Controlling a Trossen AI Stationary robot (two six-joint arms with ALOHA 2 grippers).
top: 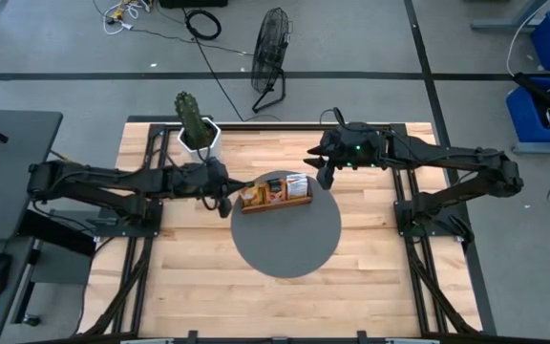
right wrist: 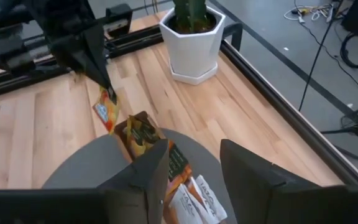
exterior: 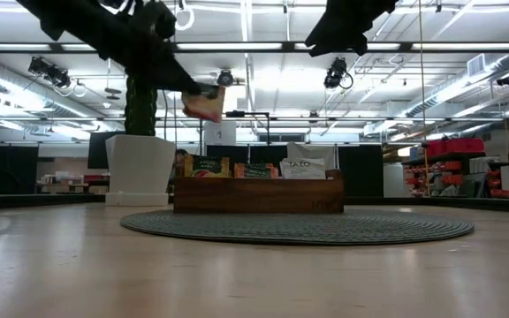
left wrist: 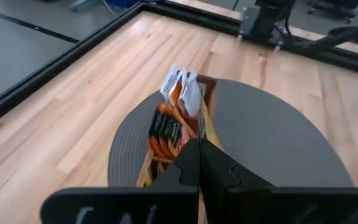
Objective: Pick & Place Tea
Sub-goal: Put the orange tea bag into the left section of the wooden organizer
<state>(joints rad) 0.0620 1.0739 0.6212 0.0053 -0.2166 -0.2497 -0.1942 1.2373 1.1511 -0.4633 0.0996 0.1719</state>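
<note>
Left gripper [top: 225, 198] raised off the table just beside the tray's [top: 276, 202] cactus-side end, fingers [left wrist: 194, 163] pressed together on an orange sachet [right wrist: 106, 111] that hangs down from the tips. Seen in the low view held well above the tray's [exterior: 256, 195] top edge, tilted. Rest of the tea [top: 277, 189] standing upright in the tray's slots — green-and-orange packets [exterior: 206, 166] toward the end nearer the left gripper, white ones [exterior: 306, 167] toward the other end. Tray resting on the round grey mat [top: 289, 246], at the mat's edge nearest the cactus pot [top: 199, 135].

Right gripper [top: 327, 172] hanging in the air just past the tray's far end from the cactus, also well above it, fingers [right wrist: 149, 176] spread apart with nothing between them. From its wrist, the tray's packets [right wrist: 185, 177] visible below and between the two fingers, the pinched sachet beyond them — apart from the tray, over bare wood next to the mat [right wrist: 82, 168].
</note>
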